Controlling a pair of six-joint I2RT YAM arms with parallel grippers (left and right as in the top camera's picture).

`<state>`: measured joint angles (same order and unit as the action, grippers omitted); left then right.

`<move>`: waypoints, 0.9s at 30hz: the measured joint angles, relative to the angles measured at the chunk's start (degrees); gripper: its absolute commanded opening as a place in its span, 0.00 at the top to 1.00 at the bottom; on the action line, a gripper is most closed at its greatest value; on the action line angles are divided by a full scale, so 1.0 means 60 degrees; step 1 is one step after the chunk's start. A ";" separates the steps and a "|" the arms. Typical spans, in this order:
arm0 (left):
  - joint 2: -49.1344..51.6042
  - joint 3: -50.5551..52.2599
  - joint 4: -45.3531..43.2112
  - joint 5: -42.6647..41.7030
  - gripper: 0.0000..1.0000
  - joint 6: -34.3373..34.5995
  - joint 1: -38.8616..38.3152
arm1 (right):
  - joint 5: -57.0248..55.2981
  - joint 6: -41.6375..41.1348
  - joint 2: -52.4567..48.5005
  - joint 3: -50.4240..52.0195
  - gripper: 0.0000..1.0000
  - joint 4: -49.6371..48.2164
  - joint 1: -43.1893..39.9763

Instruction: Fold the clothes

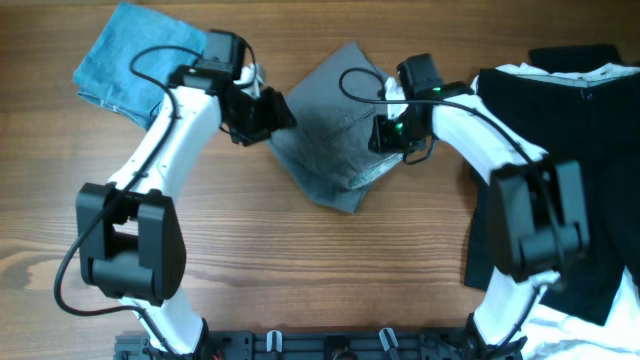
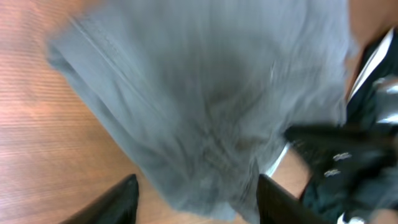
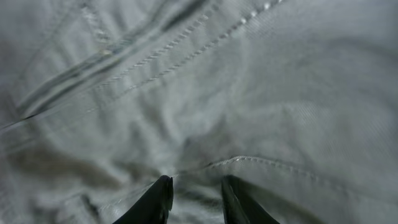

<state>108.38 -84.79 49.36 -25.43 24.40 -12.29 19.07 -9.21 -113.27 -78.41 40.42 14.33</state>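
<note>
I see grey shorts (image 1: 330,135) folded on wooden table (image 1: 300,260). Left gripper (image 1: 278,115) at shorts' left edge, fingers (image 2: 118,205) spread wide, nothing between them; that wrist view blurred. Right gripper (image 1: 390,137) on shorts' right side, fingers (image 3: 155,199) narrow, cloth puckered between tips; I cannot tell if pinched. Light-blue garment (image 1: 125,60) left of shorts. Black garments (image 1: 560,140) right of shorts.

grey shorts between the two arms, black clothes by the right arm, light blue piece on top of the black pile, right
No: the overhead view shows the light-blue garment on the wooden table by the left arm, far from the black garments. The grey shorts do lie between the arms, black garments by the right arm.
</note>
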 measured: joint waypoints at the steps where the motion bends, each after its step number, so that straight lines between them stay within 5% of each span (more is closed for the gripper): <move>1: 0.0000 0.0215 -0.0109 -0.0073 0.96 -0.0044 -0.0237 | -0.0168 0.0106 0.0386 0.0025 0.79 -0.0259 -0.0076; 5: 0.0062 0.1854 -0.2240 -0.0211 0.96 -0.0120 -0.1282 | -0.1082 0.0051 0.1293 -0.0026 0.88 -0.2313 -0.0273; 8: 0.0437 0.3016 -0.2371 -0.0168 0.96 0.0237 -0.1880 | -0.1297 -0.0146 0.0725 -0.0026 0.94 -0.2463 -0.0273; 13: 0.0561 0.3319 -0.2830 0.0135 0.96 0.0419 -0.1570 | -0.1260 -0.1220 -0.0798 -0.0211 0.95 0.0004 -0.0270; 17: 0.0576 0.3169 -0.3490 0.0845 0.94 0.0448 0.0211 | -0.1038 -0.2685 -0.0798 -0.0273 0.96 0.1559 -0.0007; 20: 0.0736 0.2499 -0.2794 0.0579 0.58 0.0051 0.1708 | -0.0856 -0.2455 -0.0729 -0.0229 0.94 0.1854 0.0222; 21: 0.0743 0.2218 -0.2401 -0.0047 0.20 -0.0215 0.1949 | -0.0827 -0.1865 -0.0506 -0.0036 0.84 0.1574 0.0295; 23: 0.0743 0.1967 -0.1785 -0.1293 0.00 -0.0699 0.2004 | -0.0765 -0.1235 0.0248 0.0040 0.73 0.0922 0.0339; 27: 0.0747 0.1971 -0.1647 -0.1927 0.00 -0.1271 0.1541 | -0.0714 -0.0565 0.0685 0.0047 0.78 0.0025 0.0339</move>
<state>112.86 -72.97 39.48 -36.99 16.78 -3.05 14.79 -12.60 -109.16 -78.13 40.58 16.36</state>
